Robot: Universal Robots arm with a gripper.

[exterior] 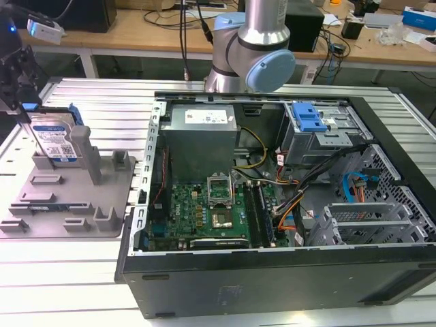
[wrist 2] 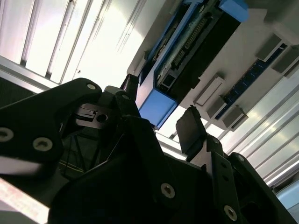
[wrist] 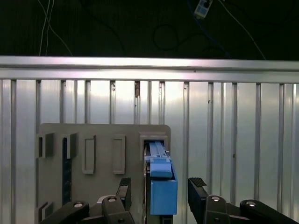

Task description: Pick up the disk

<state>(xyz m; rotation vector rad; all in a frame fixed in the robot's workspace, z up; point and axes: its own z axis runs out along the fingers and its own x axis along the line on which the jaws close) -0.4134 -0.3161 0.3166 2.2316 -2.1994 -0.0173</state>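
The exterior view shows the flat rectangular silver disk (exterior: 54,142) standing upright on edge in a slot of the grey slotted plastic tray (exterior: 102,204). The tray lies on the ribbed metal worktop (exterior: 68,272), to the exterior view's left of the open black computer case (exterior: 272,279). This view alone shows the disk's blue-and-white label. The black two-fingered gripper (wrist: 160,183) appears in the first wrist view poised over the disk's upper edge, where a blue plastic rail runs. Its fingers (wrist: 125,189) stand wide apart, one on each side, with a clear gap to the disk on both sides, so it grips nothing. The second wrist view shows the disk's other face, a dark board with a connector row, edged by the blue rail.
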